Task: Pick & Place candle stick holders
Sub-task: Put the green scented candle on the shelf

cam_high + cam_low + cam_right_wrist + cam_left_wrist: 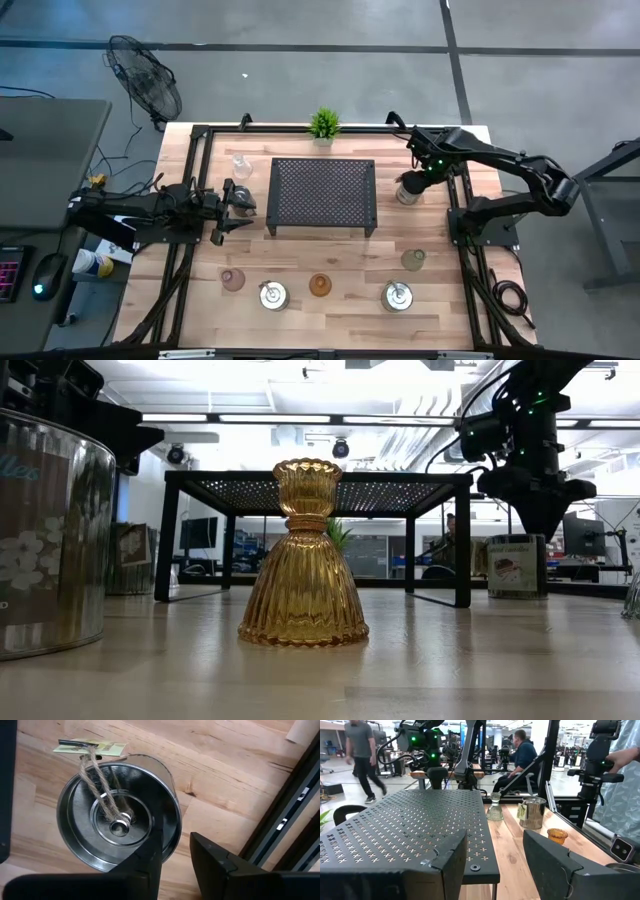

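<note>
Silver tin [117,817] under right gripper [175,857]: we see jaws straddle rim, not yet closed. We judge thin metal stiff, light, slippery; pinch wall. Left gripper [232,208] open beside rack [322,194].

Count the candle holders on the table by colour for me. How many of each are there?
Silver candle holders: 4
Clear glass candle holder: 1
Pink glass candle holder: 1
Amber glass candle holder: 1
Greenish glass candle holder: 1
Total: 8
</note>
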Tool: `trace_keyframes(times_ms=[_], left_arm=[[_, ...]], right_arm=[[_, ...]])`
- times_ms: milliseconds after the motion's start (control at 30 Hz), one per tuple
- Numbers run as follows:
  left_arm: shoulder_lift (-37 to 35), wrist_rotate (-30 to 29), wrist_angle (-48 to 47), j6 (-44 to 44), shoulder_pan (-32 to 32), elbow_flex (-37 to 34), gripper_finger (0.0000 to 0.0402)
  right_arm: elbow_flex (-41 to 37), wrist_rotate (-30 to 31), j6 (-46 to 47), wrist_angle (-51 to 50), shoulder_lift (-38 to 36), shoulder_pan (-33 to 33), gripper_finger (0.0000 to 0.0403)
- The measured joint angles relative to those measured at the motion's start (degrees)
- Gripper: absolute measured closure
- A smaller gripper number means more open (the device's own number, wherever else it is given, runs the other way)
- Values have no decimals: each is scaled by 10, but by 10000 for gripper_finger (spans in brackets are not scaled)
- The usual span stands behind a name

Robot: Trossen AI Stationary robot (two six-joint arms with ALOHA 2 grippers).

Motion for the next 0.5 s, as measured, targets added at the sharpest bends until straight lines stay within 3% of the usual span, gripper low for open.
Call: trace_keyframes(times_ms=[500], left_arm=[[0,0,0,0,0,0,213]], right_arm=[[0,-1,-2,3,0,0,340]])
